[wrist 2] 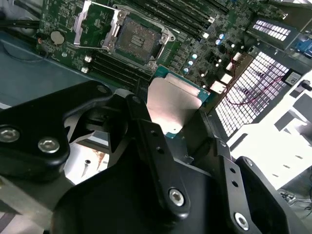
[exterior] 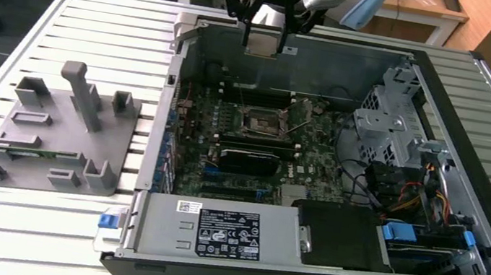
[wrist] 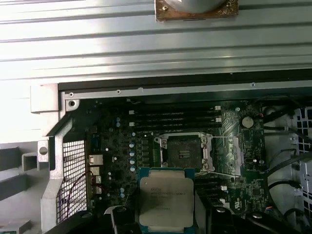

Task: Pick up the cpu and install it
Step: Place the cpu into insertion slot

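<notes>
The cpu (exterior: 262, 42), a flat square chip with a silver top, hangs in the air over the far wall of the open computer case, with my gripper (exterior: 265, 37) shut on it. In the first wrist view the cpu (wrist: 165, 200) sits between the gripper (wrist: 168, 220) fingers, just short of the open socket (wrist: 184, 151) on the motherboard. The second wrist view shows the cpu (wrist 2: 176, 103) held by its edges between the black fingers (wrist 2: 146, 131), with the empty socket (wrist 2: 139, 39) beyond it. In the exterior view the socket (exterior: 259, 121) lies below and nearer, its frame lifted open.
The case (exterior: 173, 97) lies open on a slatted metal table (exterior: 106, 29). A grey fixture (exterior: 61, 132) with upright blocks stands at the exterior view's left. Inside the case are a power supply (exterior: 222, 232), a metal drive cage (exterior: 390, 119) and loose cables (exterior: 411, 199).
</notes>
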`<state>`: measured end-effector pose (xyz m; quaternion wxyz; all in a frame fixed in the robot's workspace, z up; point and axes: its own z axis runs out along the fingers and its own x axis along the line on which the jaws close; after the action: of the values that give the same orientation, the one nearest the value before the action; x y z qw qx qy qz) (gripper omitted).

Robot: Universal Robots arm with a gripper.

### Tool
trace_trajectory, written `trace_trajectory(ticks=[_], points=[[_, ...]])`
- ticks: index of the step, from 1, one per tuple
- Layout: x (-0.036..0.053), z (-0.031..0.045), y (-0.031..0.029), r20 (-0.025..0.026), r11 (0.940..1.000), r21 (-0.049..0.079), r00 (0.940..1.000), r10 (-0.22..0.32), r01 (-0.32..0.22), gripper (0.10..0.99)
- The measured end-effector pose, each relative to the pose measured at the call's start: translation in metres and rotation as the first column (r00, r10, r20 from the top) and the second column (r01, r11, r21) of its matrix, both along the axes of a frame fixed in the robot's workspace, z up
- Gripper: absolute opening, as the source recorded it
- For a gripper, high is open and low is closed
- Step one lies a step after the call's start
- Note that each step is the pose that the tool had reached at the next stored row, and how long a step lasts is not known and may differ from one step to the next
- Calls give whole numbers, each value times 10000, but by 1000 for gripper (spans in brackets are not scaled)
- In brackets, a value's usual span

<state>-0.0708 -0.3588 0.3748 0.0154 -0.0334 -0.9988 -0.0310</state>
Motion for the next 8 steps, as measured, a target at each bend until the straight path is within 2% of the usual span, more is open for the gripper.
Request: trace_trajectory(ticks=[4, 8], points=[[0, -3, 0, 1, 9991, -27, 9991, -429, 429, 537], [0, -6, 0, 4, 9952, -50, 9952, -975, 975, 537]])
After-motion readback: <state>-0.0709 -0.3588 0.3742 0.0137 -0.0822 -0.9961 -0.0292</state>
